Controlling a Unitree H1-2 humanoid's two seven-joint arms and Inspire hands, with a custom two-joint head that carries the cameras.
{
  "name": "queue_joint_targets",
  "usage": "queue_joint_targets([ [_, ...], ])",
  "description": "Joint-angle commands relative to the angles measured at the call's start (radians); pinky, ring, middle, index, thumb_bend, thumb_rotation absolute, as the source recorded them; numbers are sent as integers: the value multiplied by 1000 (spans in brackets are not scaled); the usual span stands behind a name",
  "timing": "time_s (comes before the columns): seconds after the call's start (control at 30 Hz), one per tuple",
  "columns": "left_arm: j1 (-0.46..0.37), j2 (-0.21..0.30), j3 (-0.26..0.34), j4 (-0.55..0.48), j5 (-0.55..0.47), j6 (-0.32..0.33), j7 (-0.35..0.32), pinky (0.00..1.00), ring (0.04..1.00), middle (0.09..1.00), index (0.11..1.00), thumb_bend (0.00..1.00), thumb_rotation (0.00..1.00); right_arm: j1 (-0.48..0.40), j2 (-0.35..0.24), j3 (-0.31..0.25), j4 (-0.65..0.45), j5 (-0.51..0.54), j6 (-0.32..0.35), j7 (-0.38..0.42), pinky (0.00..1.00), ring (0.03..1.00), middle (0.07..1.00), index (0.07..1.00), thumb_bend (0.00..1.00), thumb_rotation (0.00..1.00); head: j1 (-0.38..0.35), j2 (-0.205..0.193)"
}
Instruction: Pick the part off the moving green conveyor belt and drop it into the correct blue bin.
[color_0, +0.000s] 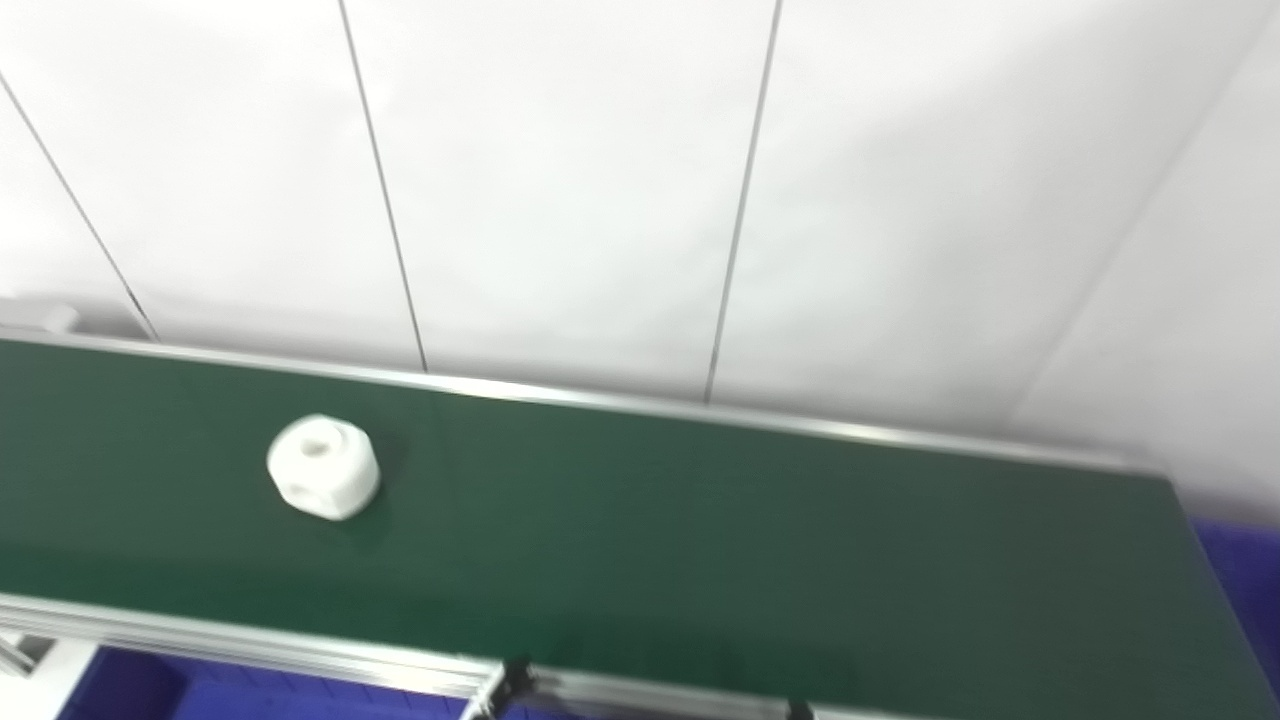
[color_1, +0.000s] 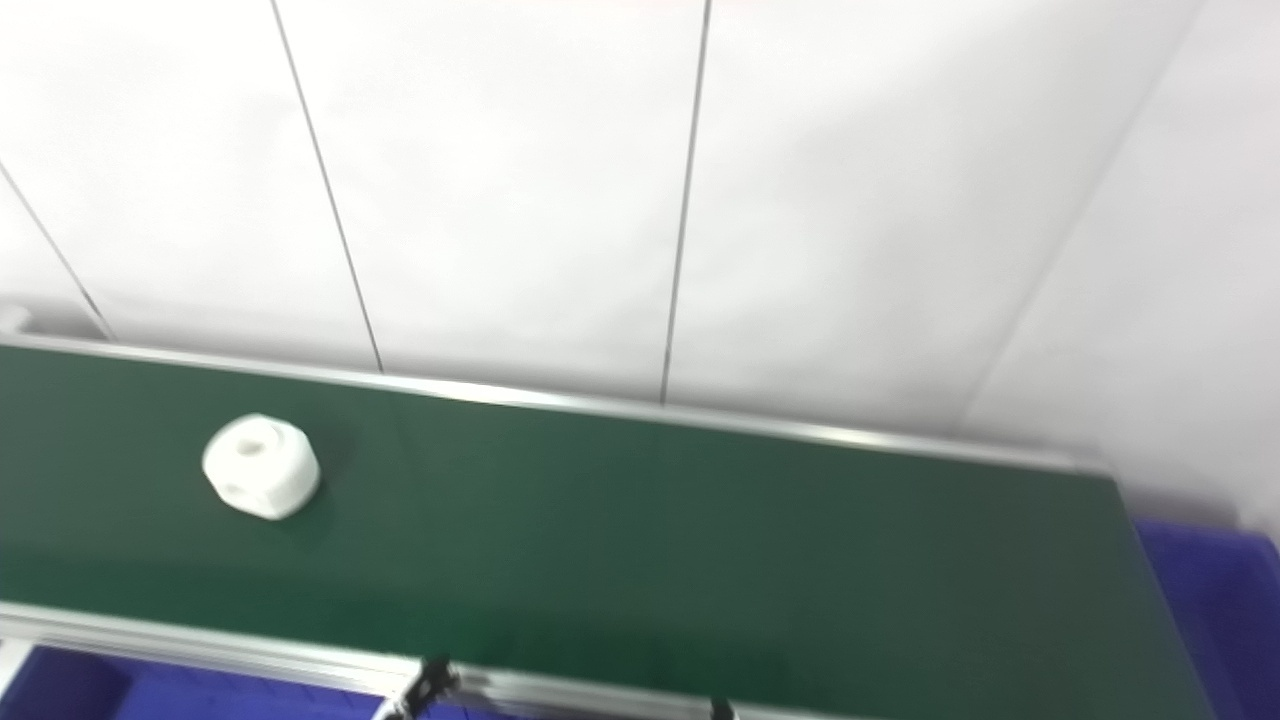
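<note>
A white rounded part (color_0: 323, 467) with a hole in its top and holes in its sides lies on the green conveyor belt (color_0: 700, 530), toward the belt's left end. It also shows in the right eye view (color_1: 261, 466). Dark gripper tips just show at the bottom edge of both eye views. A blue bin (color_1: 1225, 600) shows past the belt's right end. Another blue bin (color_0: 230, 690) shows below the belt's front edge at the lower left.
A white panelled wall (color_0: 640, 180) stands behind the belt. Silver metal rails (color_0: 250, 640) run along the belt's front and back edges. A black gripper tip shows in front of the front rail.
</note>
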Motion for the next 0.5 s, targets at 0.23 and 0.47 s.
queue_joint_targets([
  [0.23,-9,-31,-72,-28,22,-58,79,885,812,795,800,686,877,5,52,18,-36,0,-38,29,885,939,982,998,743,1000,34,44],
  [0.47,-33,25,-94,-207,-62,7,0,797,809,817,804,697,740,29,60,34,-99,-18,-18,47,958,954,994,1000,710,1000,43,93],
])
